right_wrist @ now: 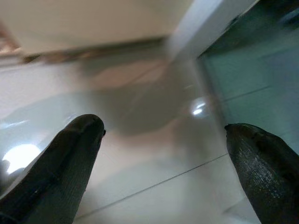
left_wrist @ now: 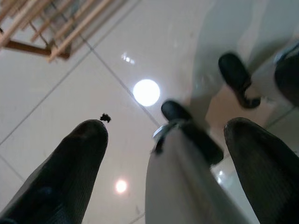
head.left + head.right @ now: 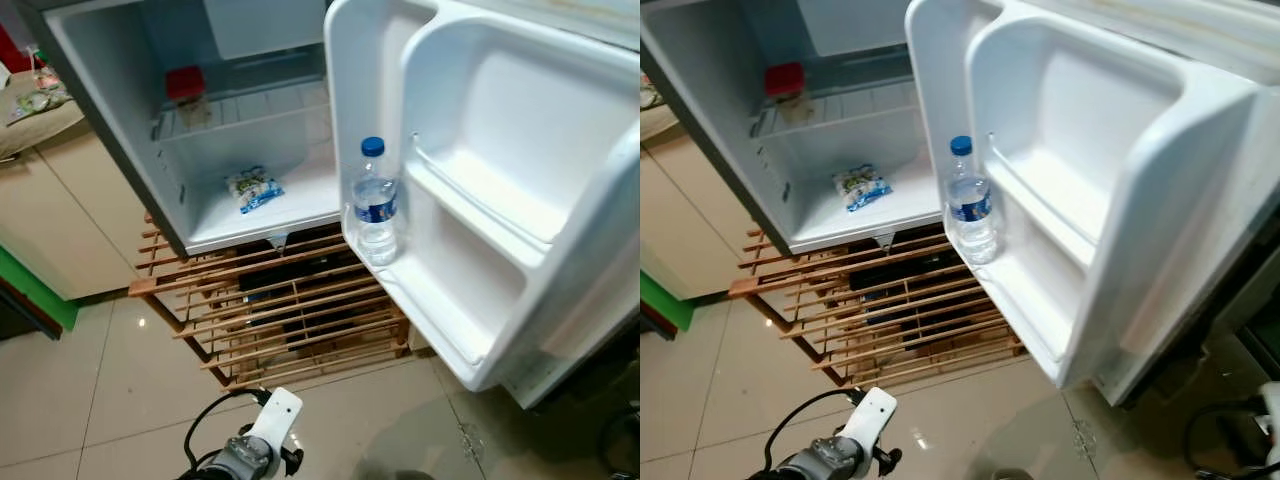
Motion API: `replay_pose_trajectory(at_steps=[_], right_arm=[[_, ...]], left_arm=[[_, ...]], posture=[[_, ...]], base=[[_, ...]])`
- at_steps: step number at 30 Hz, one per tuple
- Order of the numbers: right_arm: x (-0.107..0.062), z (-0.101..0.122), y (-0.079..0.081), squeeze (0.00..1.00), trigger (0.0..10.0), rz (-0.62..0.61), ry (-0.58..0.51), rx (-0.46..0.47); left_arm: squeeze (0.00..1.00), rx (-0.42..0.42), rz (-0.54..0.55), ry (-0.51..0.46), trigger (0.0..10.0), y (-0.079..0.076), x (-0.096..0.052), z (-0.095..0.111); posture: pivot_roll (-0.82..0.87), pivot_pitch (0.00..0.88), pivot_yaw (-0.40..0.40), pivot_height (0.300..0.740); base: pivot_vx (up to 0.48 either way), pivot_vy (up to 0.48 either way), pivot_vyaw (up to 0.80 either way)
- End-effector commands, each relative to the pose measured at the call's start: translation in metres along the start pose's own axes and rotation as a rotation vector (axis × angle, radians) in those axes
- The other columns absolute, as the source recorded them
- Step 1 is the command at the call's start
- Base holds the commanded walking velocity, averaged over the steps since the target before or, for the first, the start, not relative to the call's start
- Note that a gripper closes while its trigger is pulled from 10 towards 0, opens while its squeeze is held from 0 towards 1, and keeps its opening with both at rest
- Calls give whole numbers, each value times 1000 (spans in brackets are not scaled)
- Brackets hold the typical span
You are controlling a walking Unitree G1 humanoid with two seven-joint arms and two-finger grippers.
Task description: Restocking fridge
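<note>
A small white fridge [image 3: 120, 130] stands with its door [image 3: 500, 200] swung wide. A clear water bottle with a blue cap [image 3: 375, 203] stands upright in the door's lower shelf. On the wire shelf inside sits a red-lidded jar [image 3: 187, 93], and a blue and white packet [image 3: 254, 188] lies on the fridge floor. My left arm [image 3: 262, 440] hangs low over the tiles, its gripper [image 2: 166, 135] open with nothing held. My right gripper [image 1: 163, 130] is open too, above bare floor.
The fridge rests on a wooden slatted rack [image 3: 280, 310]. A beige cabinet [image 3: 60, 200] with a green base stands to the left. Glossy tiled floor [image 3: 120, 400] spreads in front. My own leg and foot [image 2: 187, 158] show between the left fingers.
</note>
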State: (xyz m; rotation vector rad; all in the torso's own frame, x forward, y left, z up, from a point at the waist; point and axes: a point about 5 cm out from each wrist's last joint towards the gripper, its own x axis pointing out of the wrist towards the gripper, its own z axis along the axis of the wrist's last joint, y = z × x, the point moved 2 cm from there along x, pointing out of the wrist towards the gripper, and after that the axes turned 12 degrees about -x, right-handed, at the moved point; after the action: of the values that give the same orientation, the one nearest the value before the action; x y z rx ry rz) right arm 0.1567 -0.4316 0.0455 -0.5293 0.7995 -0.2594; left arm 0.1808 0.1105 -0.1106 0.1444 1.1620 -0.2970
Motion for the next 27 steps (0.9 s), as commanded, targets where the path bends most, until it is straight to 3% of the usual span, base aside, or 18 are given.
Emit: replay_pose_trajectory(at_steps=[1,8,10,12,13,23,25,27], right_arm=[[1,14,-10,0,10000,-55,-43,0],[3,76,22,0,10000,117,-295,81],[-1,97,37,0,10000,177,-368,91],[-3,105,42,0,10000,198,-393,89],[-10,122,55,0,10000,251,-451,75],[-15,141,61,0,10000,237,-497,97],[-22,151,75,0,10000,290,-529,97],[-24,154,78,0,10000,298,-536,96]], left_arm=[[0,35,21,28,10000,3,0,-7],[0,56,-10,43,10000,-10,1,-9],[0,57,-18,47,10000,-14,1,-9],[0,59,-22,48,10000,-16,1,-10],[0,60,-29,44,10000,-19,1,-8],[0,33,-19,26,10000,-18,1,-6],[0,40,-20,26,10000,-18,1,-6],[0,41,-20,25,10000,-18,1,-6]], posture=[[-287,1,103,740],[-288,10,103,740],[-288,15,103,740],[-288,19,101,740],[-287,28,95,740],[-289,39,90,740],[-293,43,92,740],[-294,43,92,740]], base=[[0,0,0],[-72,0,0],[-277,-283,0],[-277,-336,0],[0,-442,0],[0,-44,0],[0,0,0],[0,0,0]])
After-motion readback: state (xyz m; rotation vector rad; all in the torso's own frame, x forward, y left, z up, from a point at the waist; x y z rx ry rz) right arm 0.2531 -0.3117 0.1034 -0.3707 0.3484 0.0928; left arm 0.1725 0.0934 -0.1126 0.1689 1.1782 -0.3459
